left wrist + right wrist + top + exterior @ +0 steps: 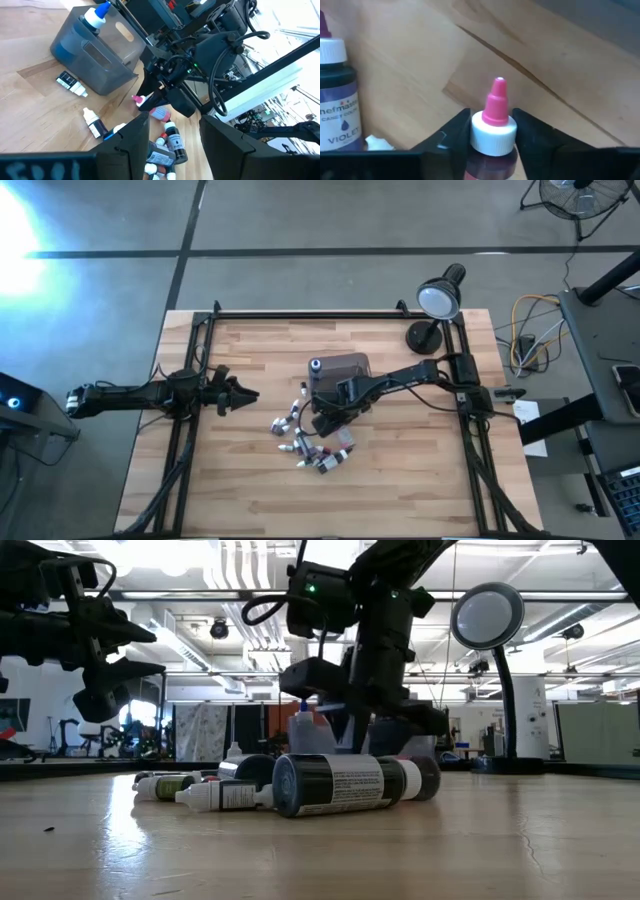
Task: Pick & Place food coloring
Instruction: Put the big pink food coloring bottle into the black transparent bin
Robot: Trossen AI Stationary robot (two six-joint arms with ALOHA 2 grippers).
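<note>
While the right gripper (492, 131) sits closed on the pink-capped bottle (493, 125), fingers pinching the white collar just under the nozzle, lift straight up and keep it vertical; a collar grip is shallow, so I'd move slowly to avoid a twist. Likely target is the grey tub (340, 367) just beside the pile, which already has one blue-capped bottle (315, 365) standing in it. Left gripper (236, 394) waits open, well apart. Held bottle: pink nozzle, white collar, reddish body, though the body is mostly hidden. Remaining bottles (305, 445) lie scattered on the table (400, 480) near the tub; a violet-labelled bottle (337, 110) lies nearby.
</note>
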